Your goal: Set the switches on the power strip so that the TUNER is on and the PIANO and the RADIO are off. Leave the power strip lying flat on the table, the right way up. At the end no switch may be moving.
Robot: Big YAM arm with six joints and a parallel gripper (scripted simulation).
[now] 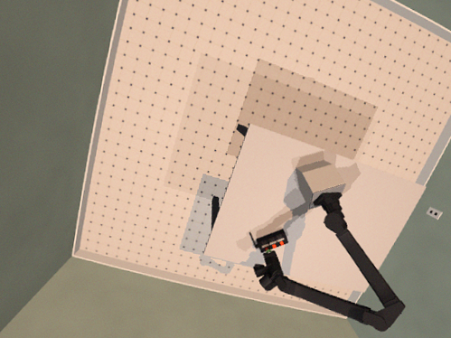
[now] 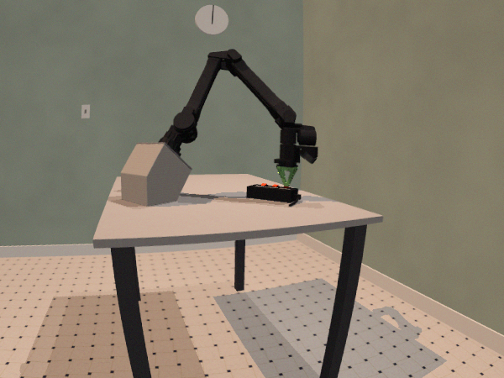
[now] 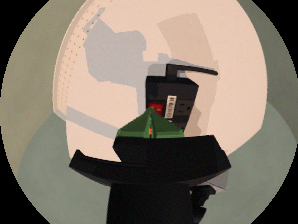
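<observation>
Pwr strip (image 2: 272, 192) flat on table (image 2: 202, 218), shut tool (image 2: 287, 181) tip over one end

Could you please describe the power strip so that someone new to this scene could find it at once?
Start at the pale table, where a large tan block carries the black arm. Follow the arm down to its shut green-fingered gripper near the table's right side. Directly beneath the tips lies the power strip: a low black bar lying flat, the only thing here with red lit switches on top.
</observation>
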